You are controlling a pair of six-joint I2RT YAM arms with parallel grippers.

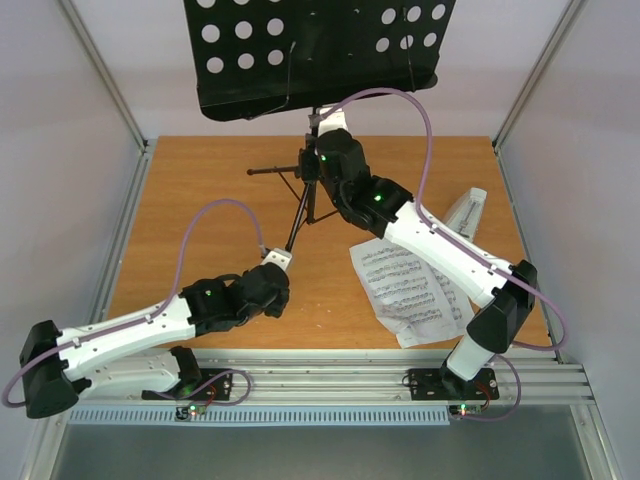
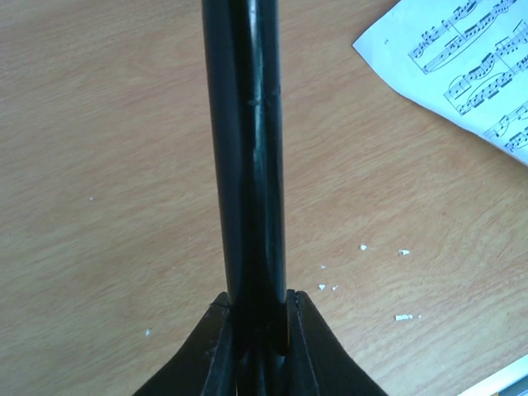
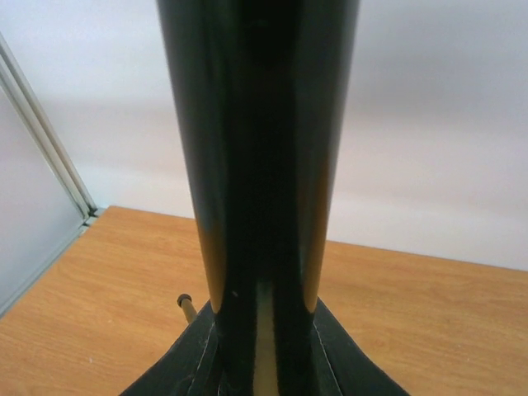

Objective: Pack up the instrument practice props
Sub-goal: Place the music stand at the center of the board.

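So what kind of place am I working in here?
Probably an enclosed robot test cell rather than a music room: a wooden tabletop, aluminium frame posts with plain white panels around it, and a slotted metal rail at the near edge.

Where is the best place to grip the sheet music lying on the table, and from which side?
The sheet music lies flat, so probably pinch its free left corner, coming in low from the left. The right arm crosses above its right side.

Left pincer (image 2: 257, 307) low, right pincer (image 3: 264, 312) higher, both clamped on music stand (image 1: 300, 88)
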